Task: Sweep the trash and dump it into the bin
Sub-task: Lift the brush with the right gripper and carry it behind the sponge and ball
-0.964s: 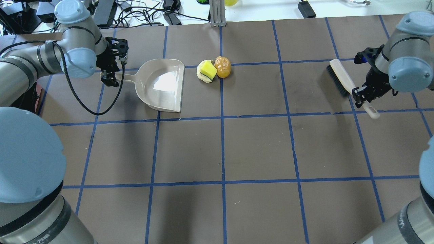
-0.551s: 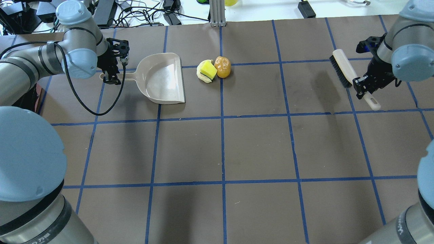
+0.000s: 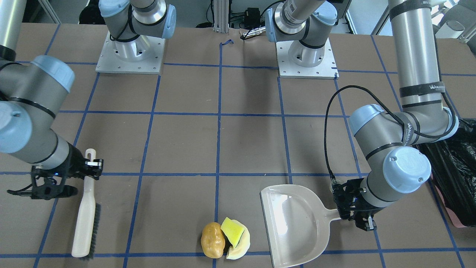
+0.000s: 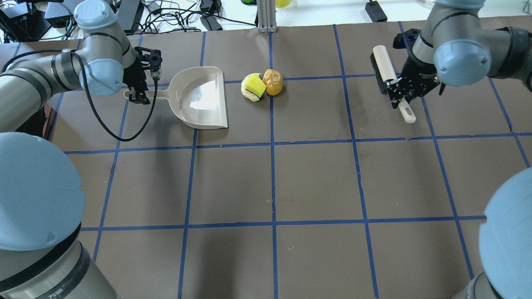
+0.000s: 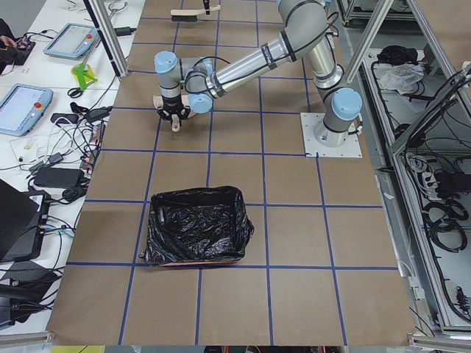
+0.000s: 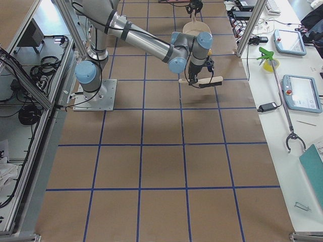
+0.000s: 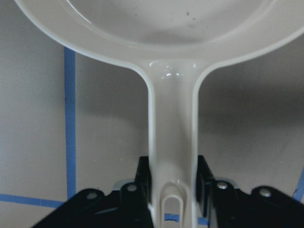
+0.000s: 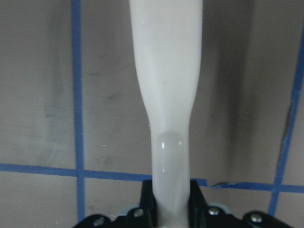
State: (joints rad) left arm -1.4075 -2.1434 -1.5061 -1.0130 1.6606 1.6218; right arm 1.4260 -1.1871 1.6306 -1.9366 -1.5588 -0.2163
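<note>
The trash lies in one heap at the far middle of the table: a golden-brown lump (image 4: 273,82), a yellow sponge wedge (image 4: 254,85) and a cream slice (image 4: 248,97) under the sponge. My left gripper (image 4: 139,89) is shut on the handle of the beige dustpan (image 4: 199,97), whose open edge faces the heap with a small gap between them. My right gripper (image 4: 401,95) is shut on the handle of a white brush (image 4: 384,66), held to the right of the heap, black bristles toward it. The bin (image 5: 195,235) with its black bag stands at the table's left end.
The brown table mat carries a grid of blue tape lines (image 4: 272,143). Cables and power bricks (image 4: 187,18) lie beyond the far edge, next to a metal post (image 4: 266,16). The two arm bases (image 3: 130,56) stand on the robot's side of the table.
My right arm has carried the brush left and farther back, toward the trash. My left arm has shifted the dustpan slightly farther back. The trash has not moved.
</note>
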